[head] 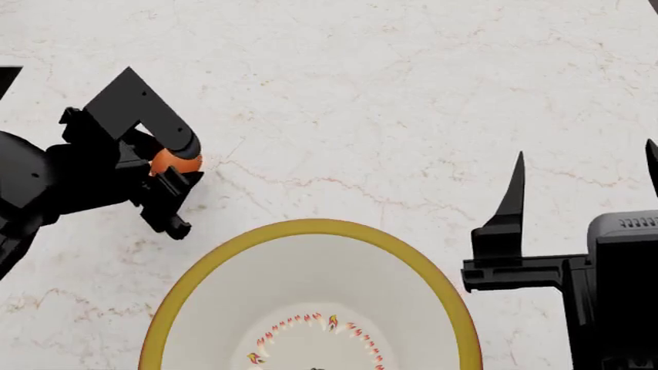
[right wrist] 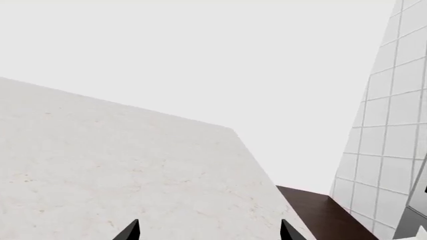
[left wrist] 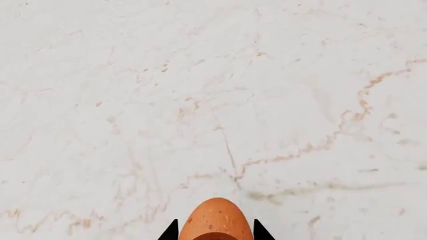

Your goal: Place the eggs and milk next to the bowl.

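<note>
An orange-brown egg (left wrist: 216, 218) sits between the black fingertips of my left gripper (left wrist: 216, 231), which is shut on it above the marble counter. In the head view that egg (head: 175, 162) shows in my left gripper (head: 177, 171), up and left of the bowl (head: 206, 266), apart from its rim. The bowl is large and white with a mustard-yellow rim and red-yellow marks inside, cut off by the frame's lower edge. My right gripper (head: 584, 166) is open and holds nothing, to the right of the bowl; its fingertips (right wrist: 130, 231) show wide apart. The milk is out of view.
The pale marble counter (head: 391, 108) fills the head view. In the right wrist view the counter edge (right wrist: 257, 155) drops to a dark brown floor (right wrist: 320, 212), with a white tiled wall (right wrist: 390, 135) beyond.
</note>
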You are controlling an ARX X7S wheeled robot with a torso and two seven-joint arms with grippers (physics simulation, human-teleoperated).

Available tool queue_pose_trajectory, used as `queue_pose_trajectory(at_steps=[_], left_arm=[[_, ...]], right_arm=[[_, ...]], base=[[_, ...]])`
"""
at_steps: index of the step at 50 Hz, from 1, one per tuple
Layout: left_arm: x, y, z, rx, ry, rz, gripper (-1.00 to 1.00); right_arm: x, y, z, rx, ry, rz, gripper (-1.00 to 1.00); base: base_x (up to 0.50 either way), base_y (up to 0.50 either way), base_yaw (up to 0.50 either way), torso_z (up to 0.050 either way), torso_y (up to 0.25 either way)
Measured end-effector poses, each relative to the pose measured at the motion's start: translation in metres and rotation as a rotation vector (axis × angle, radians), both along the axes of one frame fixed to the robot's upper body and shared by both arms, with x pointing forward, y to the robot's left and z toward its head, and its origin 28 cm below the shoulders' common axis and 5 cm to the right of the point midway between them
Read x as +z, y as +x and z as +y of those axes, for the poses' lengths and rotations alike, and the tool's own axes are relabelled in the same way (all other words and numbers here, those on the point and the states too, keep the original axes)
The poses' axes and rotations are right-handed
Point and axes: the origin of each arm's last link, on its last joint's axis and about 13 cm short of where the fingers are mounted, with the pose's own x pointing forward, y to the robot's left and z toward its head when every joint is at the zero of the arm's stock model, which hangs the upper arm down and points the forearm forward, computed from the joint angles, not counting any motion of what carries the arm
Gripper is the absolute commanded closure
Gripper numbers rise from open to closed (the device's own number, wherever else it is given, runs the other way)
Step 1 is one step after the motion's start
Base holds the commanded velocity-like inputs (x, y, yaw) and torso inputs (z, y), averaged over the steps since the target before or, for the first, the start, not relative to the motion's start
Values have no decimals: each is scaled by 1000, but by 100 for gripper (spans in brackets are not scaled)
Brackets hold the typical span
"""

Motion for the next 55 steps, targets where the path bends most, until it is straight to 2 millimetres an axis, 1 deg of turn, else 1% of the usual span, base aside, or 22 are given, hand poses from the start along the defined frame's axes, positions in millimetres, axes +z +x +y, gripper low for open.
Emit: queue_pose_trajectory(at_steps=[9,16,23,30,40,55], left_arm=[[15,-22,23,-19,-49,3,100],[26,-42,40,-35,-55,12,100],[31,-60,57,-71,-51,21,100],[32,-72,69,-123,-33,31,100],[31,-85,79,-209,-6,78,100],[25,-97,82,-308,11,147,100]], right_arm=[[1,0,1,6,0,-4,-100],[2,-1,1,8,0,-7,-100],[2,0,1,10,1,-10,-100],[2,0,2,13,0,-10,-100],[3,0,2,13,-2,-10,-100],[5,-1,3,12,-5,-11,-100]], base=[[0,0,0,0,0],[0,0,0,0,0],[0,0,0,0,0],[0,0,0,0,0],[0,0,0,0,0],[0,0,0,0,0]])
